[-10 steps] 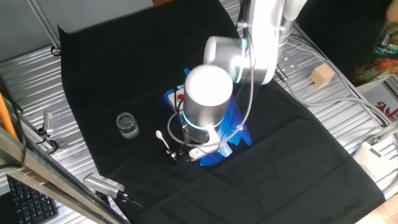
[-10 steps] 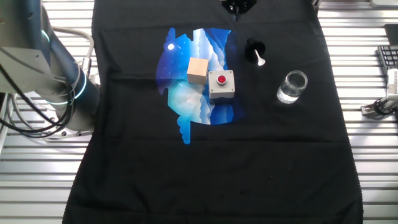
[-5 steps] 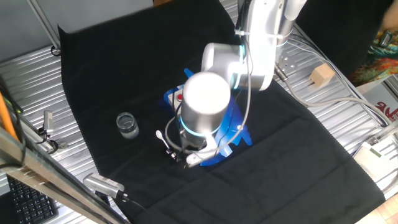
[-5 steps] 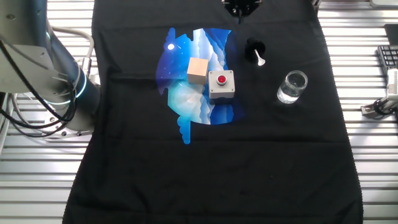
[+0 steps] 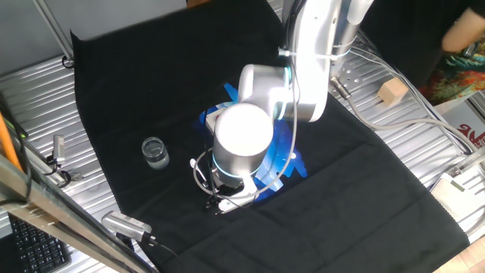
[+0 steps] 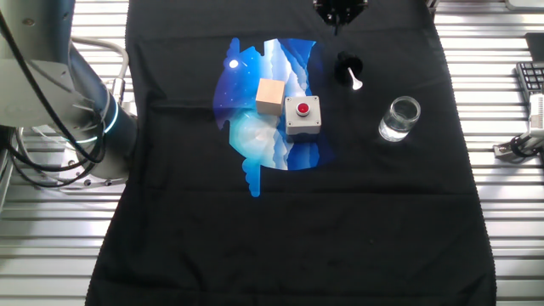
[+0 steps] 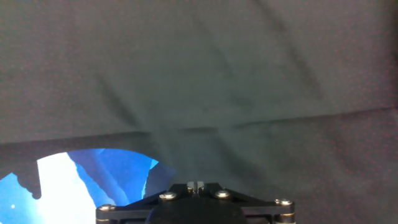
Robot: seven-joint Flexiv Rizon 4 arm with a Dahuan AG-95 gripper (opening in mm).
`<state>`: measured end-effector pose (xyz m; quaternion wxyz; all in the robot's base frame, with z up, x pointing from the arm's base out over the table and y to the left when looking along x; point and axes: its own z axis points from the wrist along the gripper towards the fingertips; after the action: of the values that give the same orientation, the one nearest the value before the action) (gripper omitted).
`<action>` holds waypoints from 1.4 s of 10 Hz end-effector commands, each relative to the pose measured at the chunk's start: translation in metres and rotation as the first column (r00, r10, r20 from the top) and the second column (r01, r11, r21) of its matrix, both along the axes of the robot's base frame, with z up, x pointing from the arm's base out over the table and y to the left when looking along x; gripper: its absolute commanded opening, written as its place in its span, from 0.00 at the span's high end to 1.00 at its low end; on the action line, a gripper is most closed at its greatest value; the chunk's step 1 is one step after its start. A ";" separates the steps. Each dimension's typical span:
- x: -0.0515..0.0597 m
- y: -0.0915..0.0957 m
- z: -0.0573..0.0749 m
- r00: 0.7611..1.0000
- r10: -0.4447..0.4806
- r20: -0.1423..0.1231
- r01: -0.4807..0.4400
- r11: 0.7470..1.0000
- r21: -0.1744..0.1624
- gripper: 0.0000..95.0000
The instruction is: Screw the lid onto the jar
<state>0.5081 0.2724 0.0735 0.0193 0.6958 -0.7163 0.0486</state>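
The claw hangs at the far edge of the black cloth; it is shut. The lid lies just nearer than it, white tip pointing toward the jar, which stands apart.

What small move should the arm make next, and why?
Probably shift the pincer toward the lid and come down over it. The lid lies loose on the black cloth, apart from the jar, which stands open, and the hand view shows only cloth and part of the blue-and-white picture, so nothing is lined up for a grasp yet.
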 end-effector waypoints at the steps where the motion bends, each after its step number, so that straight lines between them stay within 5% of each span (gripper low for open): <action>1: 0.003 0.000 0.000 1.000 -0.007 -0.004 0.007 0.999 -0.033 1.00; 14: 0.028 -0.013 -0.025 1.000 0.009 -0.018 -0.012 0.986 -0.166 1.00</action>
<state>0.5369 0.2588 0.0482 0.0837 0.6953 -0.7062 0.1041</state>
